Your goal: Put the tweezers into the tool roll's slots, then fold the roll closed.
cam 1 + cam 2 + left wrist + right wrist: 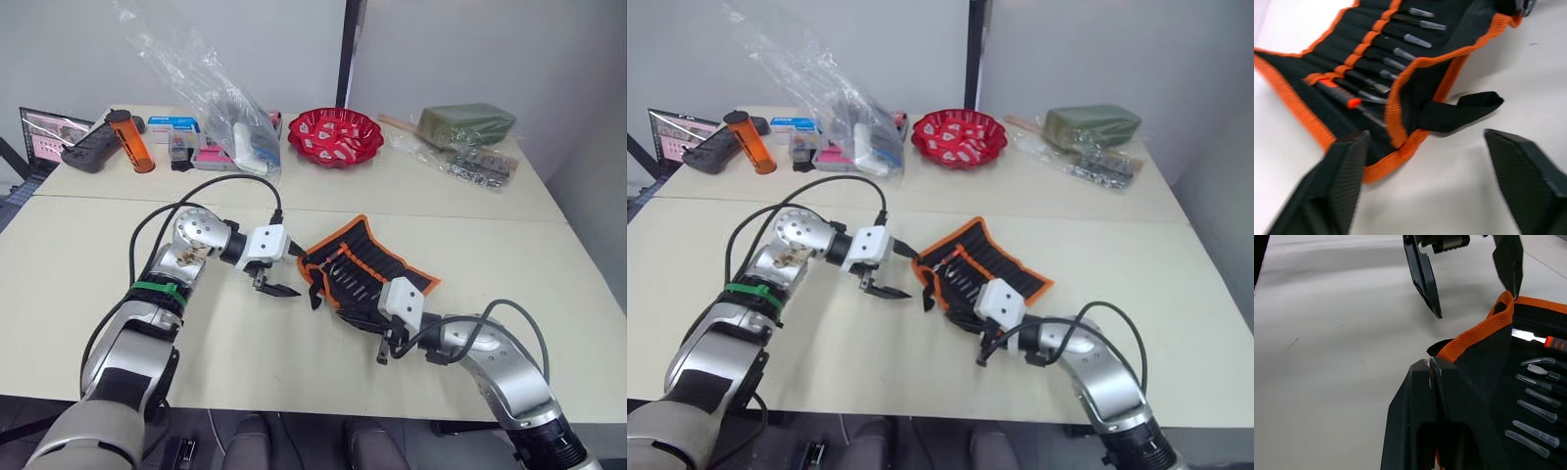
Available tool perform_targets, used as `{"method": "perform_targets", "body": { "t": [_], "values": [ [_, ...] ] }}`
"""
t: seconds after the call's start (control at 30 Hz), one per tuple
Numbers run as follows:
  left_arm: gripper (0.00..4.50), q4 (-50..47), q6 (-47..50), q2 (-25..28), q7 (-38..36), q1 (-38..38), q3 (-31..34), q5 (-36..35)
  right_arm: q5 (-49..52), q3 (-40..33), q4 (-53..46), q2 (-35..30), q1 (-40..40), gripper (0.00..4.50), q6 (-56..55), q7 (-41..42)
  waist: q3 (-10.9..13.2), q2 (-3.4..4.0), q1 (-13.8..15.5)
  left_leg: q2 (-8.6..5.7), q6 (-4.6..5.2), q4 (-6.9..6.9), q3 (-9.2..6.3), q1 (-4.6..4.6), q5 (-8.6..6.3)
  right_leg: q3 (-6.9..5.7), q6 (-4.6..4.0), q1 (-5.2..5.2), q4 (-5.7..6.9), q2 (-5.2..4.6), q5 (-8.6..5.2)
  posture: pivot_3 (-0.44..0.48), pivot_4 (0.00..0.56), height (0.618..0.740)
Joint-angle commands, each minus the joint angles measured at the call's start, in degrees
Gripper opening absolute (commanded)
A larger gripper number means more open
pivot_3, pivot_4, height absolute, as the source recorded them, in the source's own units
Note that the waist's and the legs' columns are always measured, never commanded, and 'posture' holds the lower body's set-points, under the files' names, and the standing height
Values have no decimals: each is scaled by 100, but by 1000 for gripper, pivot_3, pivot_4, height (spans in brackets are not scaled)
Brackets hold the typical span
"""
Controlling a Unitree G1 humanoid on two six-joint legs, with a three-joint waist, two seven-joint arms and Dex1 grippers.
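Observation:
The tool roll (364, 266) lies open on the table, black with orange trim. Several tweezers (1411, 39) sit in its slots (1367, 40), their capped tips showing beside a tool with a red-orange band. My left gripper (277, 287) hovers open at the roll's left end, next to the black strap (1459, 110), fingers (1337, 186) wide apart and holding nothing. My right gripper (361, 319) is shut on the roll's near edge, which curls up over the slots as an orange-trimmed flap (1474, 335).
A red bowl (334, 135) stands at the back centre. A clear plastic bag (220, 108), an orange bottle (130, 140) and small boxes lie at the back left; a green pack (466, 123) at the back right. Bare tabletop (245, 343) lies in front of the roll.

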Motion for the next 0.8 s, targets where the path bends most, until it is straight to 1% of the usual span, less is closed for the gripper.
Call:
{"method": "perform_targets", "body": {
  "t": [0.03,0.13,0.17,0.27,0.43,0.53,0.6,0.7,0.8],
  "values": [
    [2340,226,-341,-129,-93,-316,34,52,60,-94,-211,-27,44,0,-36,-55,0,0,0,0,0,1,0,-1,0,0,0,-1,0,0,0,0,150,729],
    [1380,444,-481,-237,-86,-429,53,113,54,-85,-194,-24,49,0,-47,-67,0,-1,-2,-1,0,2,-2,-2,0,0,2,0,0,0,1,0,150,729],
    [958,513,-523,-264,-70,-462,53,139,55,-83,-188,-25,55,0,-52,-71,0,-1,-2,-1,0,2,-2,-2,0,0,2,0,1,0,1,0,150,729],
    [48,698,-685,-323,-14,-538,39,237,37,-71,-142,-28,84,0,-96,-85,0,-1,-12,-1,0,2,-3,-1,0,0,2,-1,2,0,1,0,150,729],
    [48,839,-801,-400,69,-582,53,343,28,-79,-60,-16,89,0,-147,-88,0,-1,-5,-1,0,3,-3,-2,0,0,3,0,2,0,2,0,150,729],
    [48,921,-699,-421,184,-524,42,422,70,-123,26,-3,140,0,-220,-62,0,-1,-5,-2,0,4,-4,-2,0,0,3,2,2,0,2,0,150,729],
    [48,950,-724,-342,227,-438,8,523,15,-163,185,-27,158,0,-348,-52,0,-1,-5,-2,0,4,-4,-1,0,-1,4,3,2,0,2,0,150,729],
    [48,917,-633,-231,289,-412,123,496,-19,-243,445,-53,137,0,-559,-27,0,-1,-14,-2,1,4,-5,-1,0,-1,3,3,2,0,2,0,150,729],
    [48,820,-455,-73,365,-412,215,466,-115,-300,935,7,-26,0,-916,-55,0,-1,-27,-2,1,4,-4,4,0,0,4,5,5,0,3,0,150,729]
  ]
}}
